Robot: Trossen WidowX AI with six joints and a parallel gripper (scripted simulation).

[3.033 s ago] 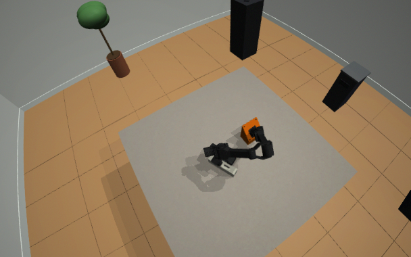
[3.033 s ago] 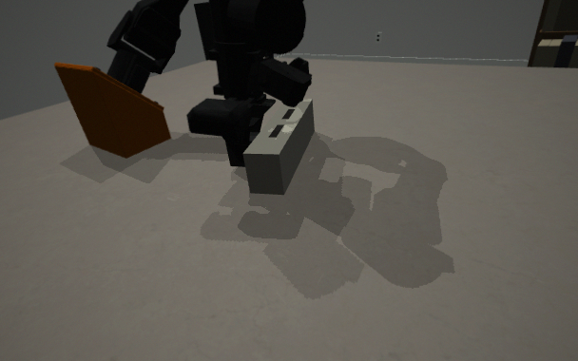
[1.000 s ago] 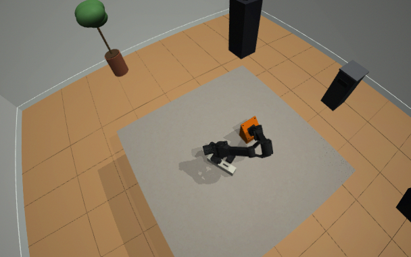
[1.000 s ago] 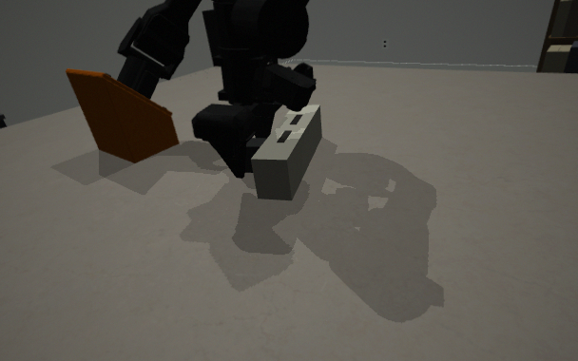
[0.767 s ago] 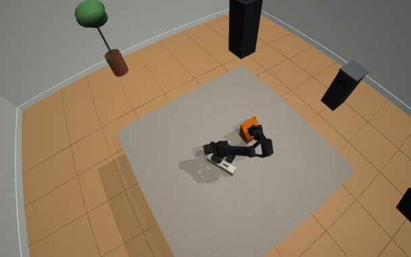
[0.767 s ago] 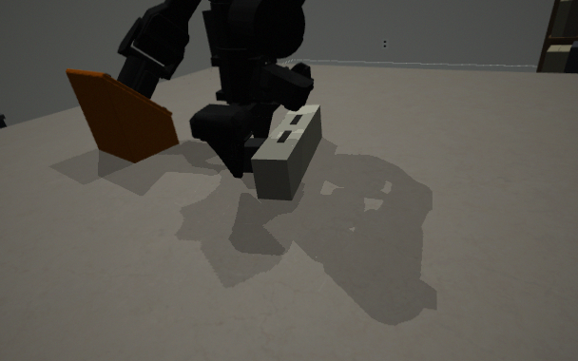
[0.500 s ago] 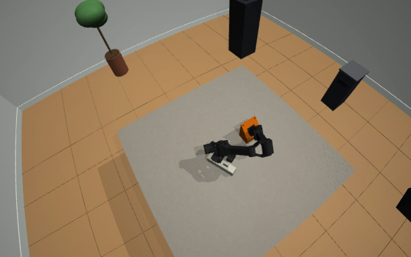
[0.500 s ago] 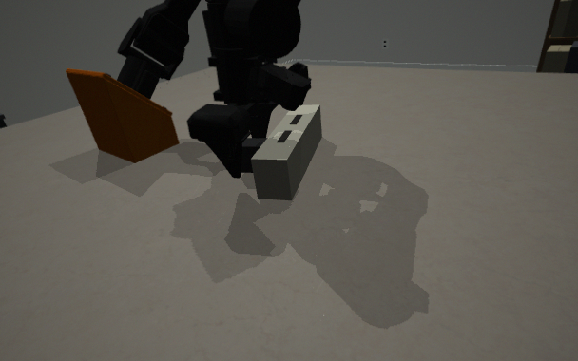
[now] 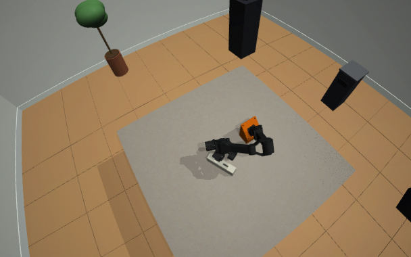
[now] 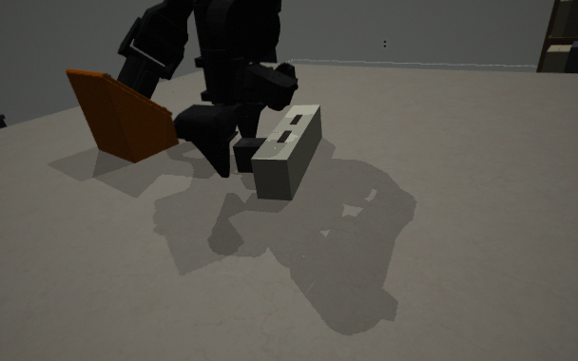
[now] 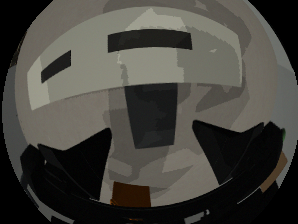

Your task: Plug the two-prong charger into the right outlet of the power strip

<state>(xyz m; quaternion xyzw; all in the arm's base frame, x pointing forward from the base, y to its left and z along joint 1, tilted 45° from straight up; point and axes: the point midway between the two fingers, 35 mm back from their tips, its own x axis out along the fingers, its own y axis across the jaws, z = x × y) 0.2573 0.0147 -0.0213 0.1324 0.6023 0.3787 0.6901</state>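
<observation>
The white power strip [image 9: 222, 164] [image 10: 290, 157] [image 11: 80, 52] lies flat on the grey mat [image 9: 270, 189] with two dark slots on its top face, both uncovered. The black two-prong charger [image 10: 244, 153] [image 11: 152, 106] sits low against the strip's long side, next to the slots rather than in them; its prongs are hidden. My gripper [image 9: 219, 156] [image 10: 233, 159] [image 11: 152, 128] is open wide, its fingers standing on either side of the charger without closing on it. In the wrist view the strip runs across the top and the charger is just below it.
The arm's orange base block [image 9: 248, 128] [image 10: 119, 119] stands close behind the strip. Off the mat stand a potted plant [image 9: 116, 62], a tall black pillar [image 9: 244, 27] and a dark slanted cabinet [image 9: 343, 86].
</observation>
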